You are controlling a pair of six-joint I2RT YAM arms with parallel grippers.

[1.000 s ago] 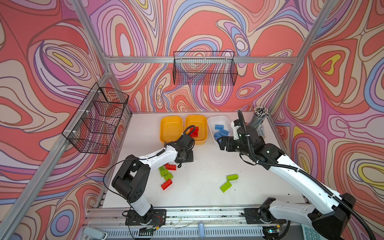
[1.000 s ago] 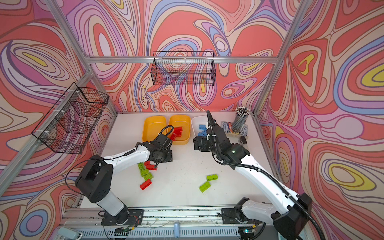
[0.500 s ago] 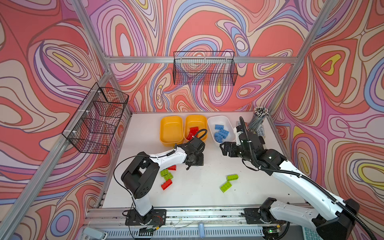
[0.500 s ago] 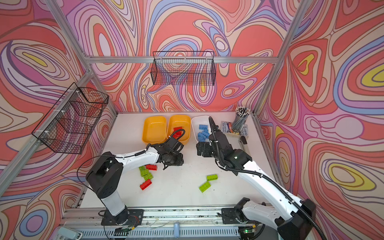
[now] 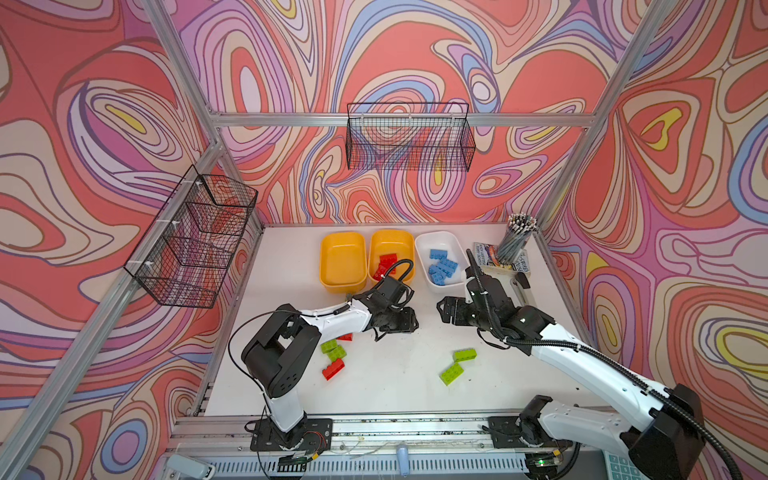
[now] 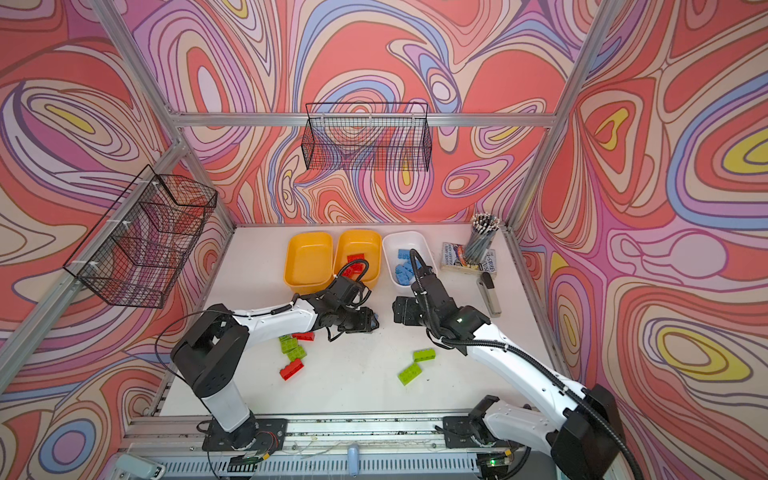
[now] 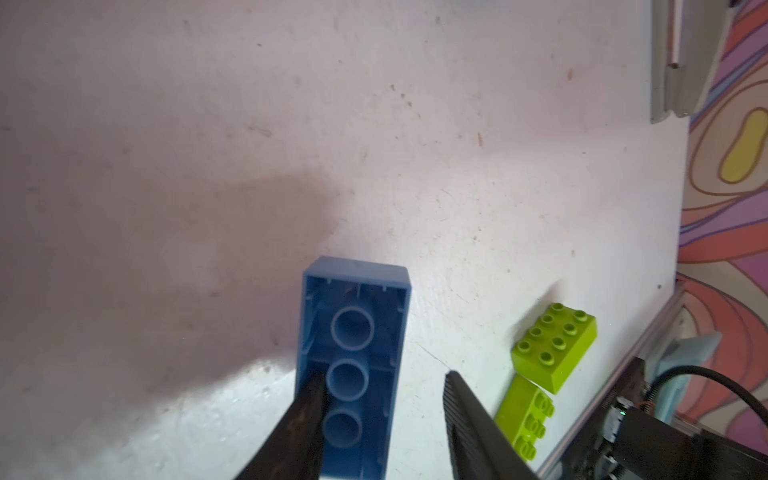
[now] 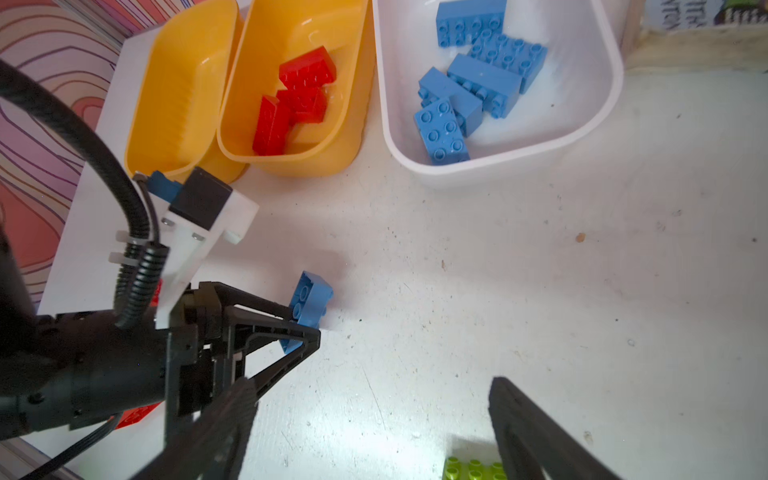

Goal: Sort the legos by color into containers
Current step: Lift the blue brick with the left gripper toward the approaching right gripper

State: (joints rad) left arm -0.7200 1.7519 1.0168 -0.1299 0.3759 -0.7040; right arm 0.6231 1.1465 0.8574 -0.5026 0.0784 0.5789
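The left pincer [image 7: 382, 376] stands partly open around a light blue studded plastic brick [image 7: 353, 353], which is tipped so that its hollow underside, with a row of round tubes, faces the left wrist camera. One black finger [image 7: 305, 415] lies over that hollow along the brick's long edge. The other finger [image 7: 465, 419] stands clear of the brick, with a strip of white counter [image 7: 415, 166] showing between them, so the jaws are not clamped on it. I cannot tell whether the brick rests on the counter or leans on the first finger. In the right wrist view the same brick [image 8: 313, 297] sits tilted at the tips of the left pincer [image 8: 305, 322]. In both top views this spot is near the middle of the counter, a little toward 12 o'clock. The right pincer [image 8: 372, 382] is spread wide, with nothing between its fingers and touching nothing. In a top view the right pincer [image 5: 441, 309] hovers at 3 o'clock of the left one, near it but apart, its tips turned toward it. At the 12 o'clock edge a yellow-orange plastic tub [image 8: 353, 124] holds red bricks [image 8: 299, 95]. Just at its 3 o'clock a white plastic tub [image 8: 498, 166] holds light blue bricks [image 8: 482, 79]. Two lime-green bricks [image 5: 452, 372] lie loose at 5 o'clock of the middle. More green bricks [image 5: 334, 351] and a red brick [image 5: 333, 368] lie at 8 o'clock, beside the left arm.
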